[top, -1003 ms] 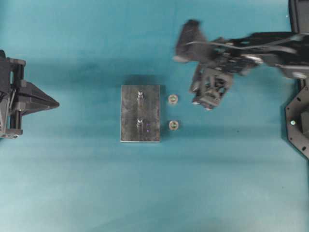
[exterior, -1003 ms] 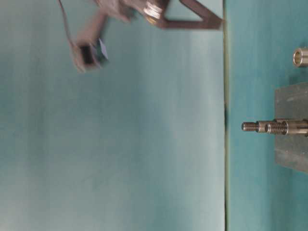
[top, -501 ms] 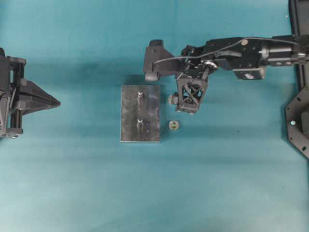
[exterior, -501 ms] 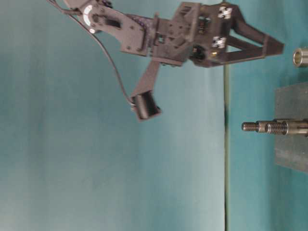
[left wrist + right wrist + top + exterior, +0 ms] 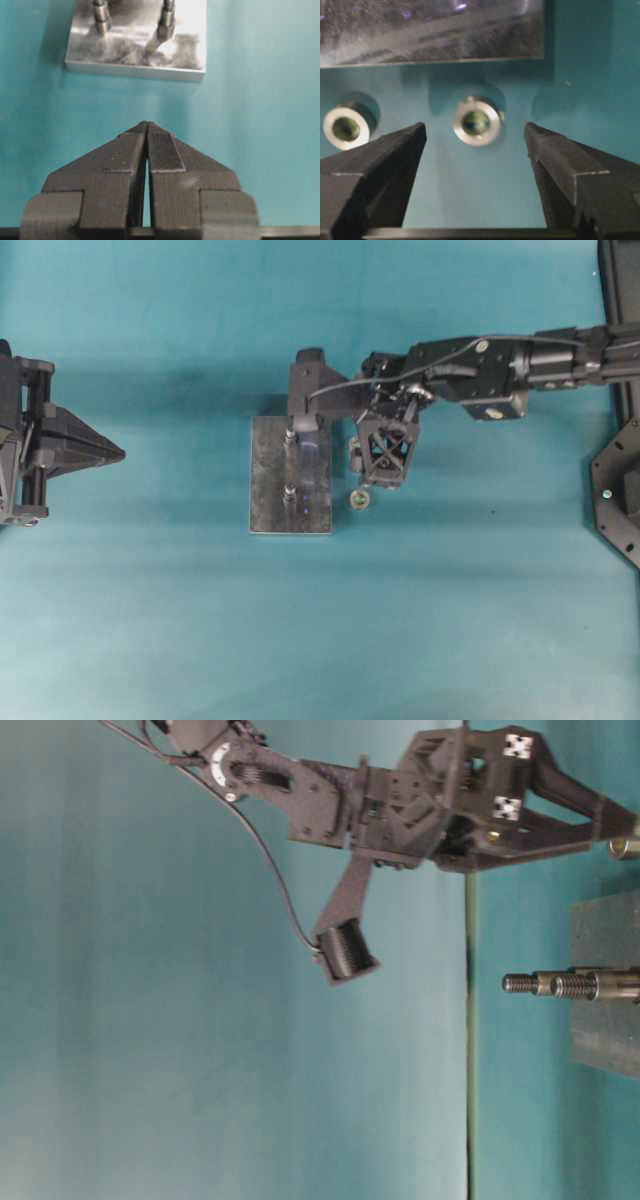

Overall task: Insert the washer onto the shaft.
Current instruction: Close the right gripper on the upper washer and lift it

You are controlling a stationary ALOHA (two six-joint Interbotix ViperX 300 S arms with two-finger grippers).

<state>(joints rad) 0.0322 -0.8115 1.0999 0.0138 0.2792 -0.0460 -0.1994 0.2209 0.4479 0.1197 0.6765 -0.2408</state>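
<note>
A teal cloth covers the table from edge to edge, its surface smooth and evenly lit from above, with soft shadows pooling in a darker band across the far half. Behind the table, seen from table level, a plain backdrop of the same teal rises, paler and hazier, meeting the tabletop along a thin dark seam.
</note>
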